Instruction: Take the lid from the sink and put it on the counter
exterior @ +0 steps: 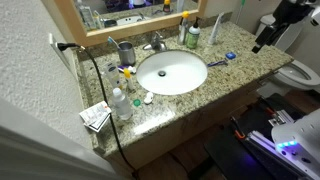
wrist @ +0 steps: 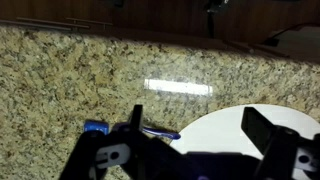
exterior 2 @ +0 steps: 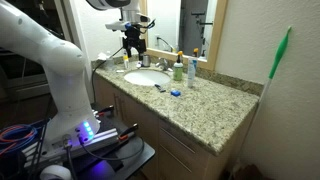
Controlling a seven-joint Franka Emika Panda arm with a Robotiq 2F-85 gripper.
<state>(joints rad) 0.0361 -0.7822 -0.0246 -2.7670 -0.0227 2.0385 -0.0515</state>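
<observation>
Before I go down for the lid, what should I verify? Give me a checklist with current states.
1. Gripper open, nothing held: ok.
2. Lid visible in sink: cannot tell; it looks plain white inside.
3. Gripper over the sink: not ok; wrist view shows mostly counter, the sink only at the corner.
4. Bare counter for placing: ok.
5. Bottles stand clear of the sink: ok.

Counter (wrist: 90,70): speckled tan-and-black stone, polished; a glare streak shows on it in the wrist view. Sink (exterior: 172,78): white, smooth, glossy like ceramic. Faucet (exterior: 156,43) at the far rim: shiny metal. Mirror frame (exterior: 72,20): light wood, satin. Wall (exterior: 25,80) on the left: white, rough texture. Arm shell (exterior 2: 45,60): smooth white plastic. Gripper (wrist: 193,115) fingers (wrist: 262,132): matt black.
</observation>
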